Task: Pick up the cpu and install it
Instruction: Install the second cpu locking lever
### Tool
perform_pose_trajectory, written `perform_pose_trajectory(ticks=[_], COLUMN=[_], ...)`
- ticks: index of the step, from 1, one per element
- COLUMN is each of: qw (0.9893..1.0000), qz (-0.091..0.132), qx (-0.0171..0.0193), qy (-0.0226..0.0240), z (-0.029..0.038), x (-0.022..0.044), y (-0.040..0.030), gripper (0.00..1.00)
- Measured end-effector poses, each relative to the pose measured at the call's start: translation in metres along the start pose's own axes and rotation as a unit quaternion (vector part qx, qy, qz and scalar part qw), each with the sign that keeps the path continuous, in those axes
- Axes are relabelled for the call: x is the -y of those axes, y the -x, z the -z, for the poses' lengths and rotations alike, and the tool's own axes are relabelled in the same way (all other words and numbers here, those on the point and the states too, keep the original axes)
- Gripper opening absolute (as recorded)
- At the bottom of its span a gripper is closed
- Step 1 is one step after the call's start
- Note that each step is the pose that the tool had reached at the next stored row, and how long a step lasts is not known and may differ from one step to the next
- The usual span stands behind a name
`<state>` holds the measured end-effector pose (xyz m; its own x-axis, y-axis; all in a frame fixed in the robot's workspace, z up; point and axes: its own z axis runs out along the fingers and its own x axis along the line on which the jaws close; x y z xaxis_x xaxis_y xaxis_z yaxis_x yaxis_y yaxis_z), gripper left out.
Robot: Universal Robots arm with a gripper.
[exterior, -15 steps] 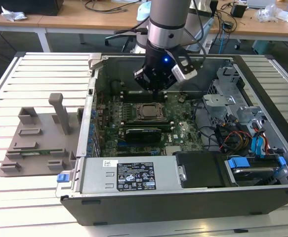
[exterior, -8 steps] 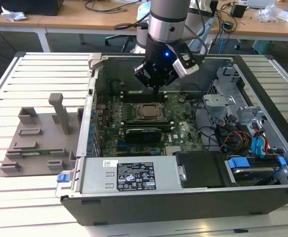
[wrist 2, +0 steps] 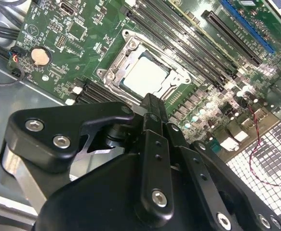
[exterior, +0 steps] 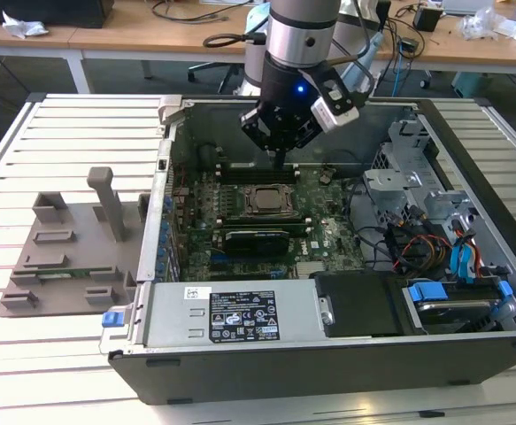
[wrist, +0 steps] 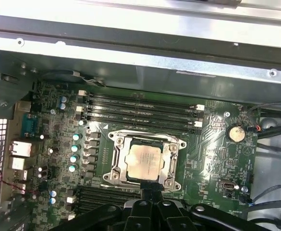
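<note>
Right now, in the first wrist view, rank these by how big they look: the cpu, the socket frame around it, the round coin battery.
1. The socket frame, the largest: it surrounds the chip on all sides.
2. The cpu, seated inside that frame.
3. The coin battery, clearly the smallest, on the green board beside the socket.

Place: robotics lab or workshop
Signs: open black metal computer case on white slatted metal table; cable-strewn wooden desks behind

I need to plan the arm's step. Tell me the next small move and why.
Probably a short straight lift. The cpu already lies flat inside the socket frame on the motherboard, and the gripper hangs just above its edge, holding nothing.
</note>
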<state>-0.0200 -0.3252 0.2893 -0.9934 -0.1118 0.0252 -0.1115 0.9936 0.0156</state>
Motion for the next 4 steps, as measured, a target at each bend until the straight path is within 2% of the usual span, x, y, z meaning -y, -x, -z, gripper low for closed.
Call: perform_pose_trajectory(ticks=[4], qw=[1.0], qz=[0.0], qx=[-0.0001], qy=[0.0003], z=[0.0001], x=[0.0], y=[0.0], gripper=[0.11])
